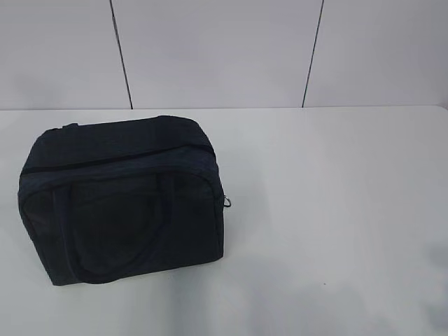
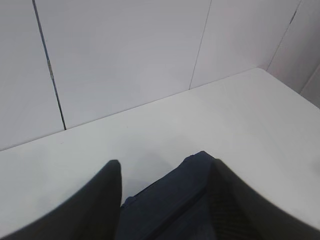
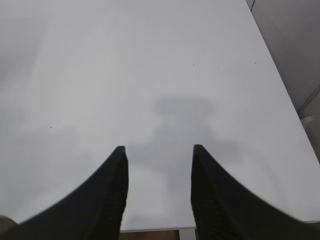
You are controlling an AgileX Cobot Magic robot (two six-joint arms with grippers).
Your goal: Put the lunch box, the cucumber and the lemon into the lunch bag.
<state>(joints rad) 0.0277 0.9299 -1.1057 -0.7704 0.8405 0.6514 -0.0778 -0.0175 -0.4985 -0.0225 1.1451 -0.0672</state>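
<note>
White table (image 1: 336, 210), plain matte top, back edge meeting a panelled wall. One item on it: the lunch bag (image 1: 122, 199), dark navy, upright, zipped shut, handle hanging down its front face. Tabletop right of the bag shows only faint shadows.

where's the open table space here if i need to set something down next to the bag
The white table is bare from the lunch bag and its ring pull out to the right edge, and in the strip behind the bag up to the wall. The bag fills the left side, leaving only narrow margins there.
</note>
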